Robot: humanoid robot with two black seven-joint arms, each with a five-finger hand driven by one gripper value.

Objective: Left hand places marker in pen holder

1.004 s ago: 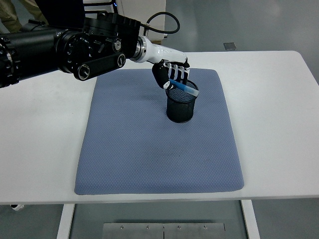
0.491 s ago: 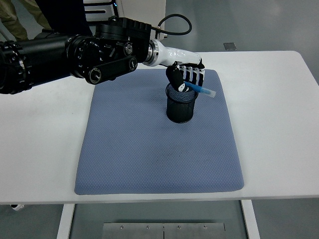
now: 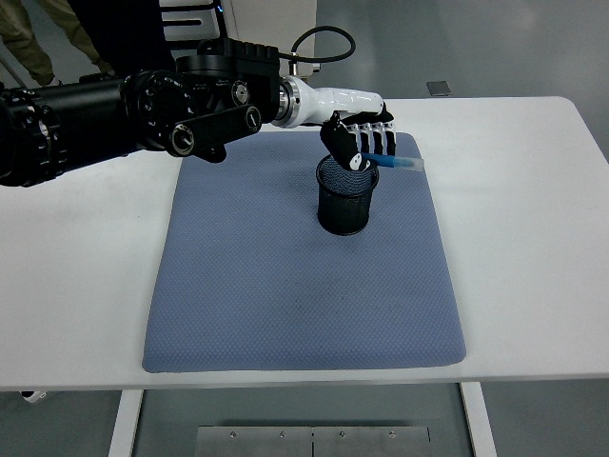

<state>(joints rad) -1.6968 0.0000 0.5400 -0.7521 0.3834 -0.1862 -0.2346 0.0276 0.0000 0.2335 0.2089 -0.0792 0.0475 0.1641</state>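
Note:
A black mesh pen holder (image 3: 346, 198) stands upright on the blue-grey mat (image 3: 266, 286), near its far right part. My left hand (image 3: 360, 143) hovers just above the holder's rim, fingers curled around a blue marker (image 3: 390, 164). The marker lies almost level, its blue end by the palm over the holder's mouth and its other tip poking out to the right past the rim. My left arm (image 3: 143, 105) reaches in from the left edge. The right arm is out of view.
The mat covers the middle of the white table (image 3: 533, 238). Part of a person's legs (image 3: 29, 29) shows at the top left, beyond the table's far edge.
My left hand has moved up and to the right over the holder. The marker has turned from slanting down to nearly level, its tip further right.

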